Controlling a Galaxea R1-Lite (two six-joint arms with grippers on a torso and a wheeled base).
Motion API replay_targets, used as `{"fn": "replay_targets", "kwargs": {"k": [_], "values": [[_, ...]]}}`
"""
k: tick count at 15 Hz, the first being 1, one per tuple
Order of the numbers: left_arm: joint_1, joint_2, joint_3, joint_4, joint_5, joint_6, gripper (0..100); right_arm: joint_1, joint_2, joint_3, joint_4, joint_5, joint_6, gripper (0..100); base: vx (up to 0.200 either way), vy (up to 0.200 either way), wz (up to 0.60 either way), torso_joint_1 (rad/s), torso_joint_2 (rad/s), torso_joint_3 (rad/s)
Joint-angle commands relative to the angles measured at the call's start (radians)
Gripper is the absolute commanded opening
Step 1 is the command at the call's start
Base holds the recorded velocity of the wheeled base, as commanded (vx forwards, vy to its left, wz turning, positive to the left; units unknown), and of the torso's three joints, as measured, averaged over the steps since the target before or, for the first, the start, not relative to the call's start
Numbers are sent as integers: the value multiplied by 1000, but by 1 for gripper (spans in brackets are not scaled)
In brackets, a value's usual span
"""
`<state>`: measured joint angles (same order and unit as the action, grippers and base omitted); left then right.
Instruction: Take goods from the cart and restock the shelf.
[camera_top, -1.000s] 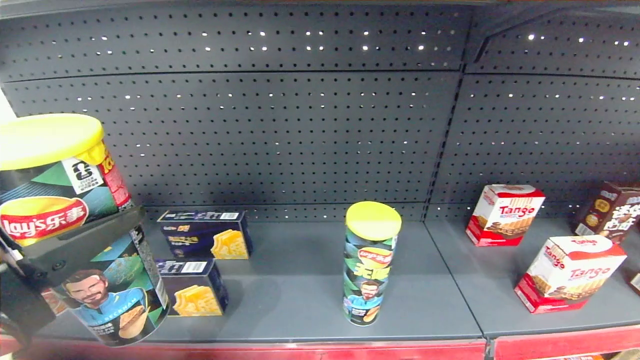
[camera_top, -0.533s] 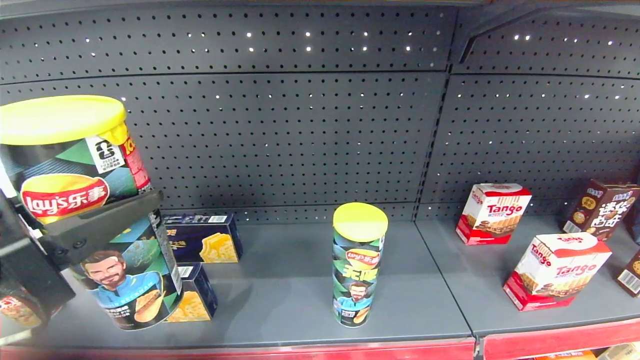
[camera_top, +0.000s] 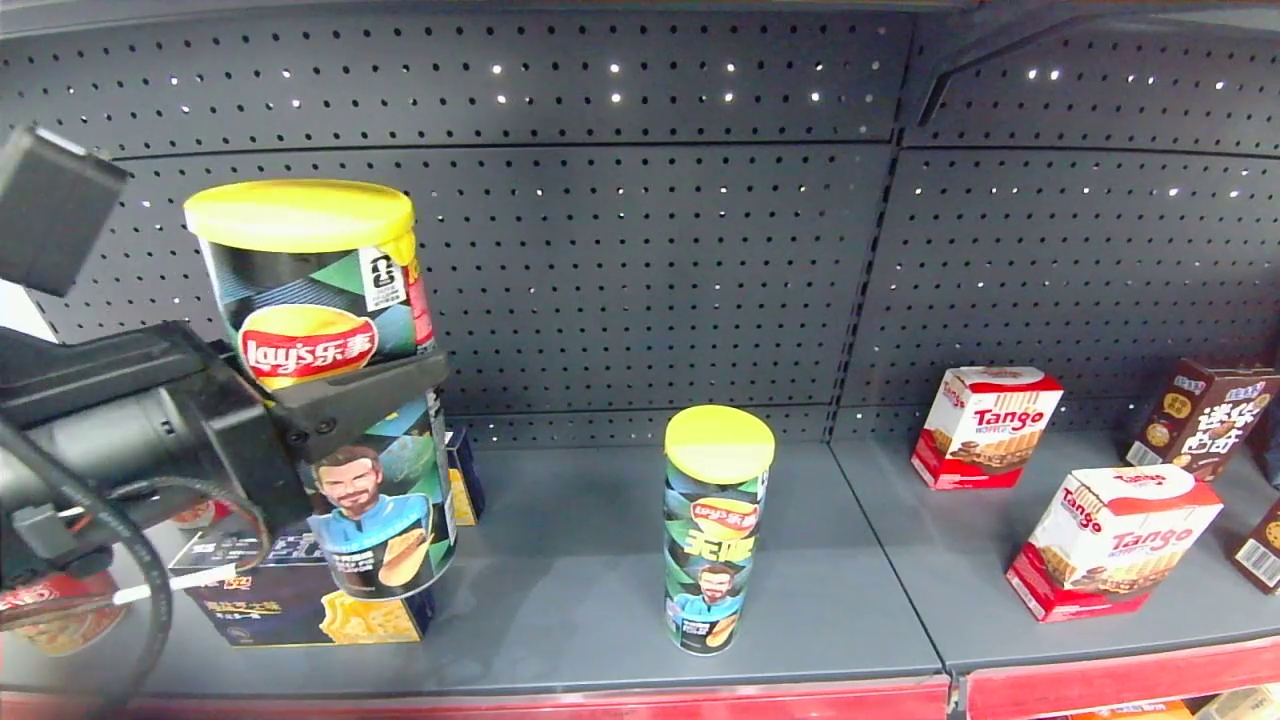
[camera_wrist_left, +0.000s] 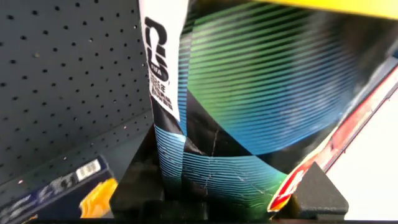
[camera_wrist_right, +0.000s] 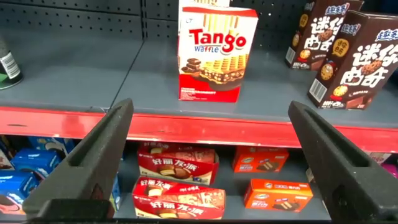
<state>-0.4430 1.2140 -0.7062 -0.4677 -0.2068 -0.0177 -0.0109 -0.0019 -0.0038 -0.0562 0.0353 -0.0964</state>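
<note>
A tall chip can (camera_top: 330, 380) with a yellow lid hangs upright above the left part of the grey shelf (camera_top: 600, 590), over dark blue boxes (camera_top: 300, 605). My left gripper (camera_top: 345, 400) is shut on its middle; up close the can (camera_wrist_left: 249, 106) sits between the black fingers (camera_wrist_left: 140, 186). A second chip can (camera_top: 715, 530) stands upright on the shelf, to the right of the held one. My right gripper (camera_wrist_right: 211, 162) is open and holds nothing, in front of the shelf's red front edge (camera_wrist_right: 205, 127) below a red-and-white wafer box (camera_wrist_right: 214, 53).
Two red-and-white wafer boxes (camera_top: 985, 425) (camera_top: 1110, 545) and brown snack boxes (camera_top: 1205, 420) stand on the right shelf section. A perforated back panel (camera_top: 640, 270) closes the rear. Open shelf floor lies between the two cans. Lower shelves hold more boxes (camera_wrist_right: 177, 171).
My left gripper has carried the held can to the right and further in over the shelf. The camera shifted slightly a second ago; the standing can and boxes stayed put.
</note>
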Motion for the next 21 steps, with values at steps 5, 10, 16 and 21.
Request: {"fn": "replay_targets", "kwargs": {"k": [5, 10, 16, 21], "values": [[107, 323, -33, -249, -91, -7, 0, 0, 2, 1, -1, 0, 0, 100, 0, 0, 0, 0, 0, 0], [98, 479, -159, -275, -100, -5, 0, 0, 2, 1, -1, 0, 0, 100, 0, 0, 0, 0, 0, 0], [93, 651, -223, -399, -154, -8, 0, 0, 2, 1, -1, 0, 0, 100, 0, 0, 0, 0, 0, 0], [50, 708, -274, -430, -154, -24, 0, 0, 2, 1, -1, 0, 0, 100, 0, 0, 0, 0, 0, 0]]}}
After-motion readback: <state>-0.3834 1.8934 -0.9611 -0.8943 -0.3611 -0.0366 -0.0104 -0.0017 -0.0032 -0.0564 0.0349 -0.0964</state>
